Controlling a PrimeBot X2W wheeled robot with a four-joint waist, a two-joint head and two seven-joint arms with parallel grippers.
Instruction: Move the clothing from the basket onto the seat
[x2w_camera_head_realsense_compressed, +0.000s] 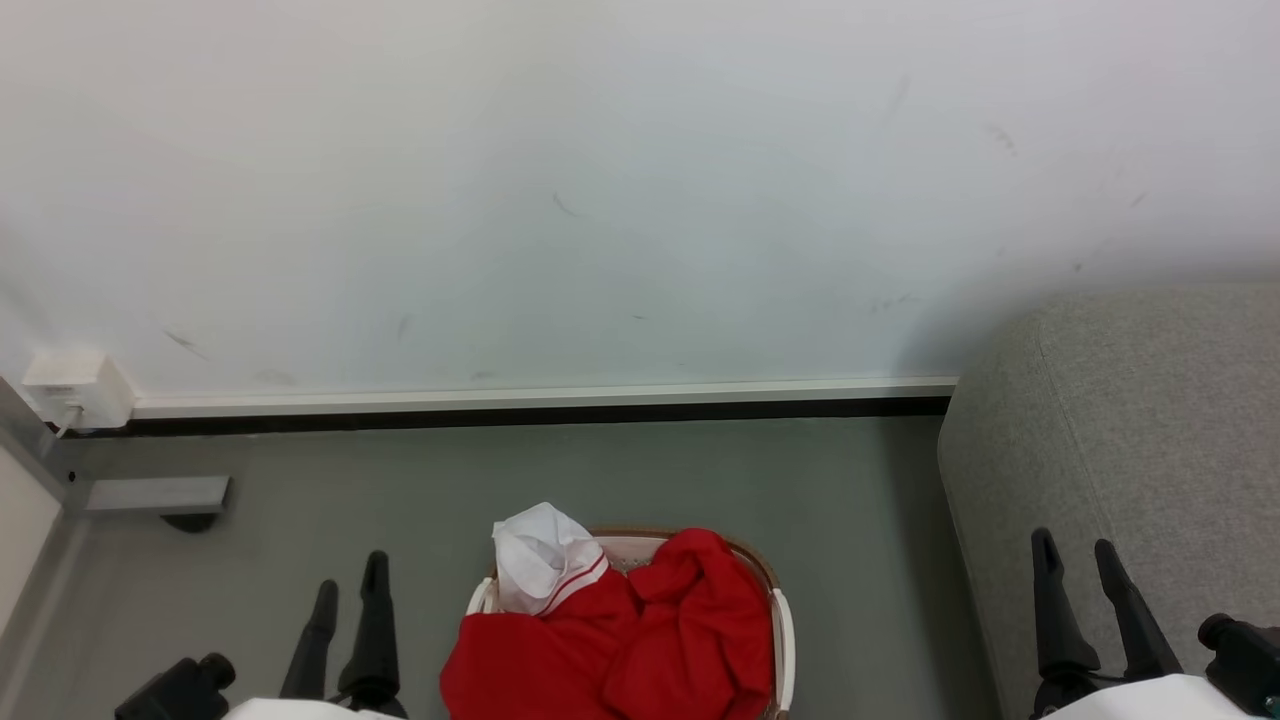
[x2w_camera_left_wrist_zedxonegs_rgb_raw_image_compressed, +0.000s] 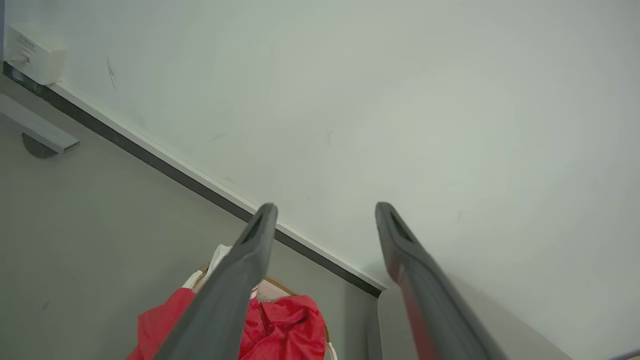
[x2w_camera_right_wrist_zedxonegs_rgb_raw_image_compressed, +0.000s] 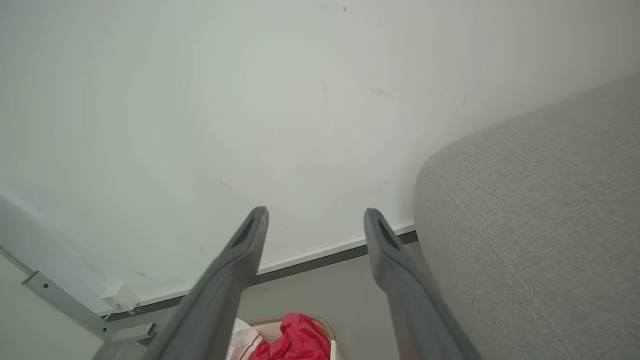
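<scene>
Zero pieces moved so far, going by what I can see. The clothing (x2w_camera_head_realsense_compressed: 640, 640) is all heaped in the basket (x2w_camera_head_realsense_compressed: 783, 630), a red bundle with a white striped bit sticking up at its 11 o'clock corner. I can't tell from this heap how many garments are in it. The basket sits on the floor (x2w_camera_head_realsense_compressed: 600, 470) at 6 o'clock in my head view, close to the wall (x2w_camera_head_realsense_compressed: 600, 200). The seat (x2w_camera_head_realsense_compressed: 1150, 420) is over at 4 o'clock, near the basket but not touching it, and the part I can see has no red on it. So the whole job is left: grab, carry over, drop, repeat.

Arm pose: both are parked low, fingers pointing toward the wall. The left claw (x2w_camera_head_realsense_compressed: 351, 572) is at 7 o'clock, just beside the basket above the floor. The right claw (x2w_camera_head_realsense_compressed: 1073, 541) is at 5 o'clock, in front of the seat's edge. Both are spread wide with nothing between the fingers, and the wrist views back that up (left claw (x2w_camera_left_wrist_zedxonegs_rgb_raw_image_compressed: 325, 207), right claw (x2w_camera_right_wrist_zedxonegs_rgb_raw_image_compressed: 315, 212)). Neither one is touching fabric.

My guess is the left goes in first since it's closer to the pile.
</scene>
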